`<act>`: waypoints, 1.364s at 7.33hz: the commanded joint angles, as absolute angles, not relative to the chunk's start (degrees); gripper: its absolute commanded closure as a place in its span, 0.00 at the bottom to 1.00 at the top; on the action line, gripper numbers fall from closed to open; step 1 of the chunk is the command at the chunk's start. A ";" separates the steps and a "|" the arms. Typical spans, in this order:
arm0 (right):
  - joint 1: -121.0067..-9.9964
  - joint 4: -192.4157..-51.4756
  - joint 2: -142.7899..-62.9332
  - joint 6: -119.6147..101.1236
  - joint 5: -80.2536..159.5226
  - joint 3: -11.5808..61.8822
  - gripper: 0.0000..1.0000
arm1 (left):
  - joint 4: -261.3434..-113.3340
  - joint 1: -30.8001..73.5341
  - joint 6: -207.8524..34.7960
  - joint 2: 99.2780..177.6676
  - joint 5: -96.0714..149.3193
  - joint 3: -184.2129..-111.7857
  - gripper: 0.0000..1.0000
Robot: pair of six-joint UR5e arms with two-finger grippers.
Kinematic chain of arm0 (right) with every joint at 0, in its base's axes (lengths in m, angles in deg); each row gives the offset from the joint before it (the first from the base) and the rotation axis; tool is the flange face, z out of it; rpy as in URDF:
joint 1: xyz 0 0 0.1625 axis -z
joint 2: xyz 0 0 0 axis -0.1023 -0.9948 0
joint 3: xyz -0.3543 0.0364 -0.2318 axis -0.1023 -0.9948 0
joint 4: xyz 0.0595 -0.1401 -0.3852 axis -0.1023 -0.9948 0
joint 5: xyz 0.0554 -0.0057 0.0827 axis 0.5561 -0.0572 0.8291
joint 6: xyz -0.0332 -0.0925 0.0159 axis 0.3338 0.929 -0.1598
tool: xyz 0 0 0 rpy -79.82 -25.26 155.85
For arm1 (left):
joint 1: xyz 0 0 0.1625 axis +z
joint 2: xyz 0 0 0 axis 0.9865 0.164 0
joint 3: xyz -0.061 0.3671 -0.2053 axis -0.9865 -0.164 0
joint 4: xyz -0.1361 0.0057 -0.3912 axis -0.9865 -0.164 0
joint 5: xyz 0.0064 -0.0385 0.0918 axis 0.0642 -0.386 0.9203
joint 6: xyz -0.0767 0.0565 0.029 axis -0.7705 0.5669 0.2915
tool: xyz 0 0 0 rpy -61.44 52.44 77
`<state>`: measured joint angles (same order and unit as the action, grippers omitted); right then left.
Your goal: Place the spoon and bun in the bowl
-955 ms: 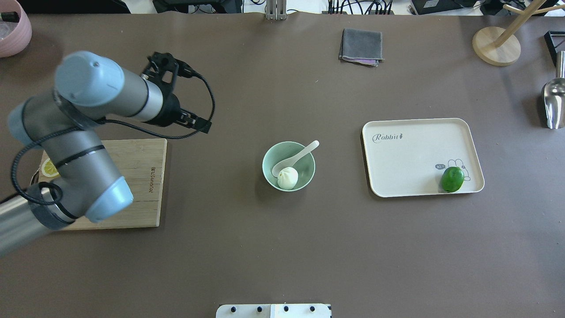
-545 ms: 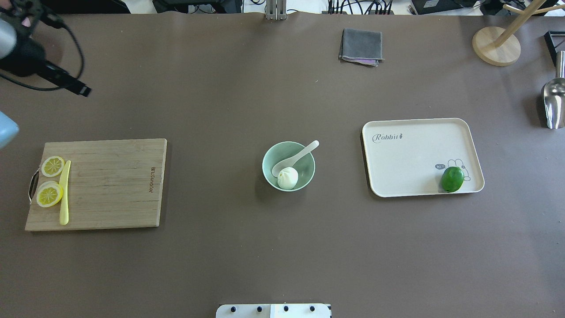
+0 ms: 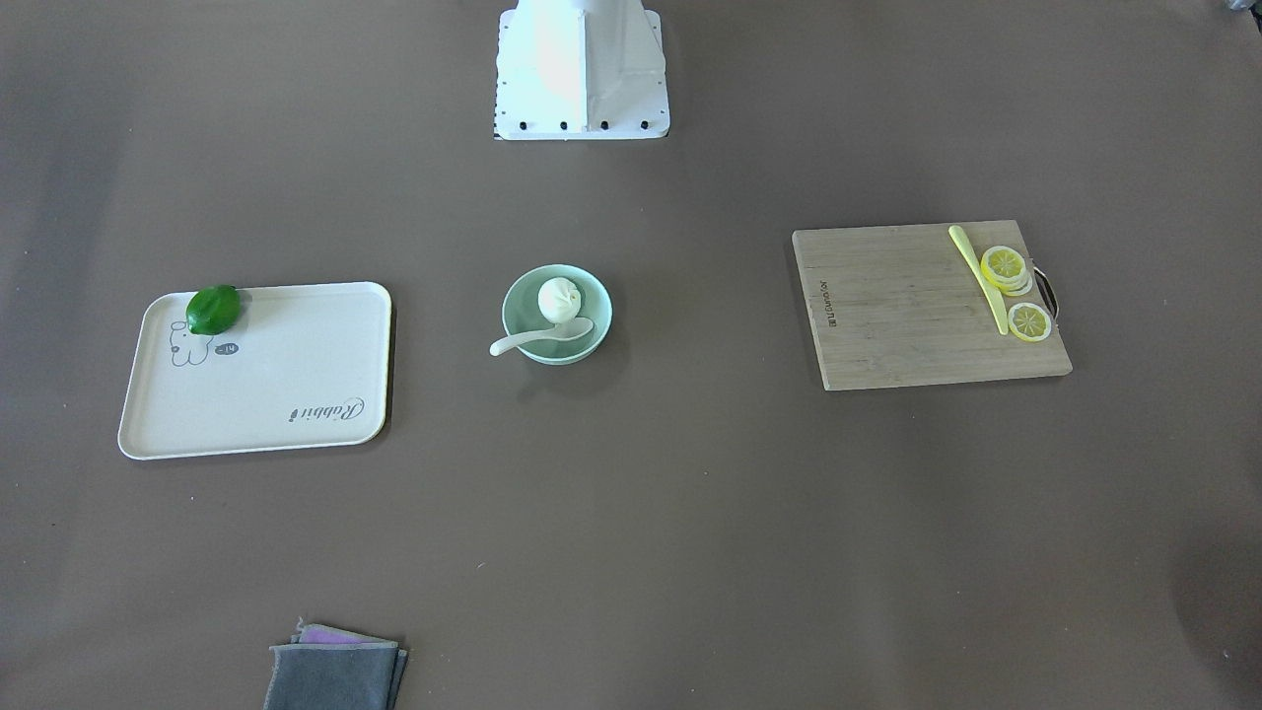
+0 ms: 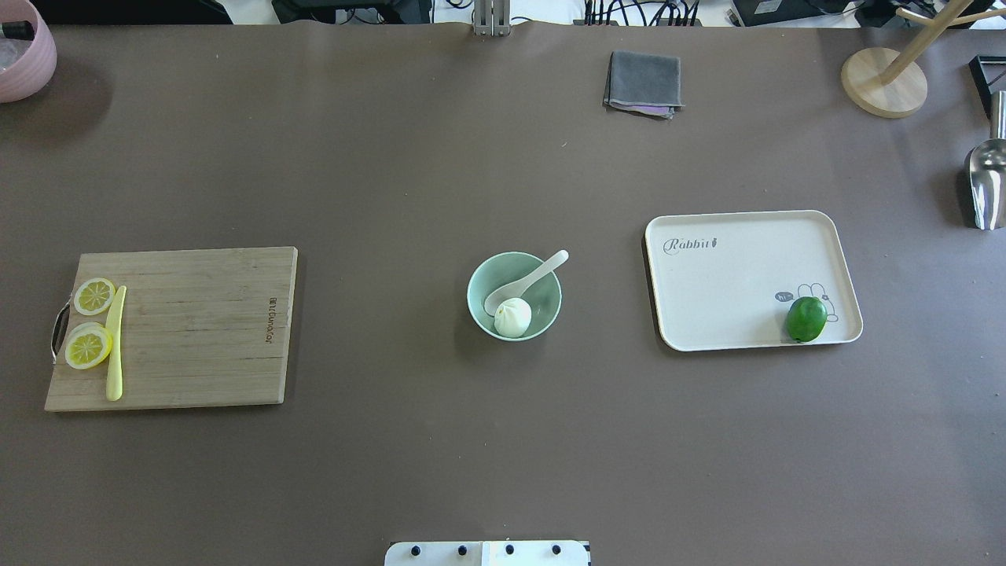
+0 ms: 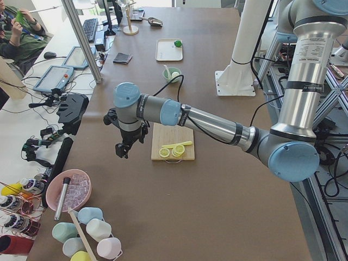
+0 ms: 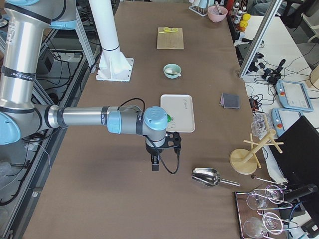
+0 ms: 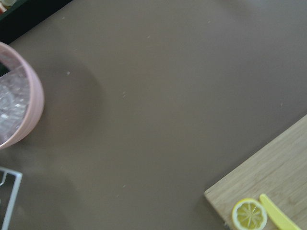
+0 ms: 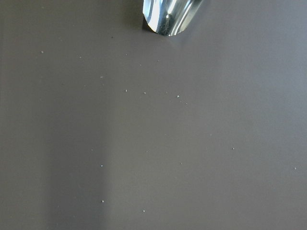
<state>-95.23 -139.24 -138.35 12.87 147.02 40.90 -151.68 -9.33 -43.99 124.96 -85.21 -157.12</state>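
Note:
The pale mint-green bowl (image 4: 542,303) stands mid-table; it also shows in the front-facing view (image 3: 520,308). The white bun (image 4: 512,317) lies inside it. The white spoon (image 4: 534,277) rests with its scoop in the bowl and its handle over the rim. My left gripper (image 5: 120,149) shows only in the exterior left view, above the table beyond the cutting board, far from the bowl. My right gripper (image 6: 155,164) shows only in the exterior right view, near the metal scoop. Both are open.
A wooden cutting board (image 4: 204,330) with lemon slices (image 4: 93,295) and a yellow knife (image 4: 115,342) lies on the left. A cream tray (image 4: 739,275) with a green lime (image 4: 805,318) lies on the right. A grey cloth (image 4: 643,82), metal scoop (image 4: 986,181) and pink bowl (image 4: 23,55) sit at the edges.
My left arm has swung away from above the cutting board and left the overhead view at its far-left corner. The bowl, spoon and bun have not moved.

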 commanded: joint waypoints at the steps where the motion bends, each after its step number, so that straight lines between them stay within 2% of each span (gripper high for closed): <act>1: -95.43 -139.24 -138.52 12.88 146.69 40.79 0.00 | -152.59 -13.46 -40.68 119.24 -85.70 -153.47 0.02; 3: -95.43 -139.24 -138.61 12.88 146.69 40.79 0.00 | -152.97 -13.48 -46.72 119.50 -85.79 -148.97 0.02; 10: -95.34 -139.24 -138.70 12.62 146.78 40.35 0.00 | -154.82 -13.39 -46.40 119.67 -85.88 -151.69 0.02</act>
<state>-95.34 -139.24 -138.77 12.70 146.78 40.36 -154.77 -13.39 -46.40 119.66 -85.84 -151.58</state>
